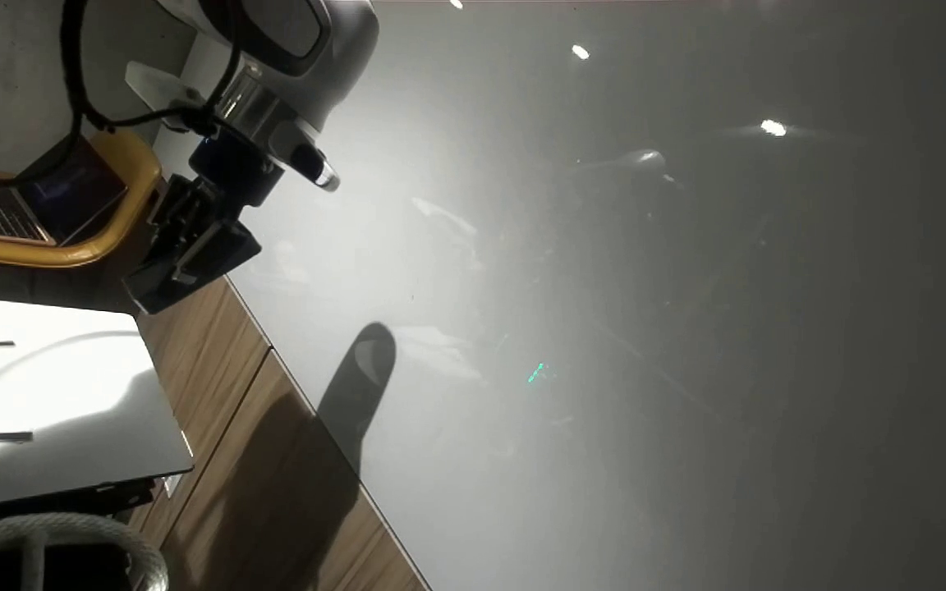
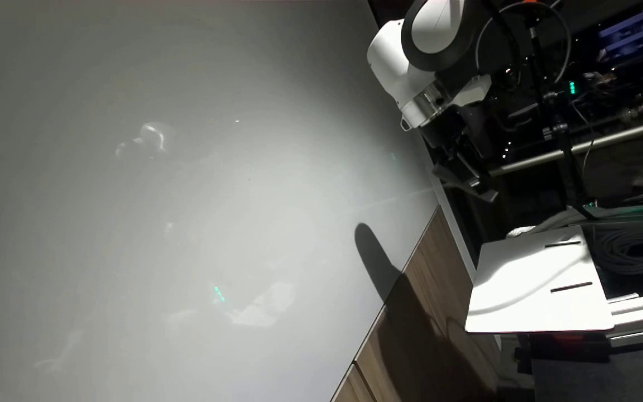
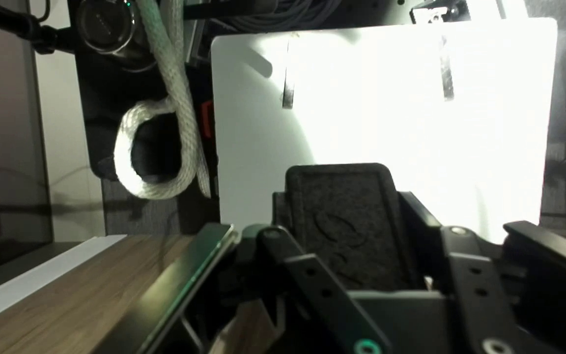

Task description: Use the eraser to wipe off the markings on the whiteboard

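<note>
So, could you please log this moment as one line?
black gripper: holding dark grey oblong eraser; eraser: apart from glossy grey-white whiteboard; wiping: not underway

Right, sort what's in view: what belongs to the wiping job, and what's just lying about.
For the job:
eraser, held in the jaws
whiteboard; I can't make out any markings on it

Not for the job, as far as I can judge:
laptop
rope
small white tabletop

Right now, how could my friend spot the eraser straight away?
In the wrist view, find the bright white tabletop. In front of its lower edge, the gripper holds the eraser. It's the dark grey block with rounded corners and curved lines, while the gripper's bars have round holes.
</note>
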Tool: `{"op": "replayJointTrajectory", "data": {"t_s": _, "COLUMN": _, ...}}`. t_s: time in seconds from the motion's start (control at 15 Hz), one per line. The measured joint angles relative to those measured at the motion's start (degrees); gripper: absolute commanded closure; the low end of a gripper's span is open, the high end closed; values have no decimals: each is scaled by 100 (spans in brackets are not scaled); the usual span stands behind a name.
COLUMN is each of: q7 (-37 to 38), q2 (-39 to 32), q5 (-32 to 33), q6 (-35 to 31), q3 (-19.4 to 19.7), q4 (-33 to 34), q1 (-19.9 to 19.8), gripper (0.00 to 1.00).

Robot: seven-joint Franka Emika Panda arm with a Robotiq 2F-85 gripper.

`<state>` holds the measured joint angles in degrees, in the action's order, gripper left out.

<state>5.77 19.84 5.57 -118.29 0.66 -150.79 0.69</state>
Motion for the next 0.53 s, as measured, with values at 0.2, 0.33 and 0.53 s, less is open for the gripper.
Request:
{"op": "replayJointTrajectory", "data": {"t_s": 0.2, "q7": -151, "q2": -391, "q5": -213, "q6": -3, "q3": -1, "q4": -41, "q1": 5, "gripper": 70}}
{"op": "replayJointTrajectory", "data": {"t_s": 0.33, "q7": -232, "q2": -632, "q5": -381, "q6": -10, "q3": -9, "q4": -34, "q1": 28, "gripper": 70}}
{"op": "replayJointTrajectory", "data": {"t_s": 0.53, "q7": -335, "q2": -967, "q5": -589, "q6": -18, "q3": -57, "q4": 59, "q1": 78, "gripper": 70}}
